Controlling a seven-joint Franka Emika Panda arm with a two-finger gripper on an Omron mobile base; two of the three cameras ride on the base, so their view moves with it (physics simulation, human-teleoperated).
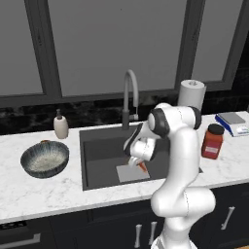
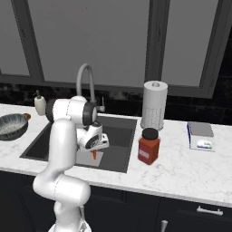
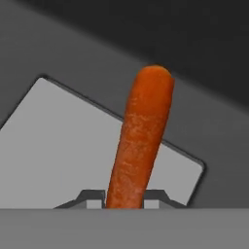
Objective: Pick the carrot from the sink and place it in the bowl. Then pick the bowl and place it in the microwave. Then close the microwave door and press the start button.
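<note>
The orange carrot (image 3: pixel 141 141) fills the middle of the hand view, with my gripper (image 3: pixel 125 197) shut on its near end. From the base cameras the carrot (image 1: pixel 142 167) (image 2: pixel 94 155) hangs from the gripper (image 1: pixel 138 164) (image 2: pixel 95 149) just above the light grey mat (image 1: pixel 130 173) in the dark sink (image 1: pixel 99 151) (image 2: pixel 120 131). The mottled bowl (image 1: pixel 44 159) (image 2: pixel 10 126) stands on the marble counter left of the sink, apart from the arm. The microwave and its door are out of view.
A gooseneck faucet (image 1: pixel 129 97) rises behind the sink. A soap dispenser (image 1: pixel 61 125) stands behind the bowl. Right of the sink are a paper towel roll (image 2: pixel 154 105), a red jar (image 2: pixel 148 146) and a flat box (image 2: pixel 200 135).
</note>
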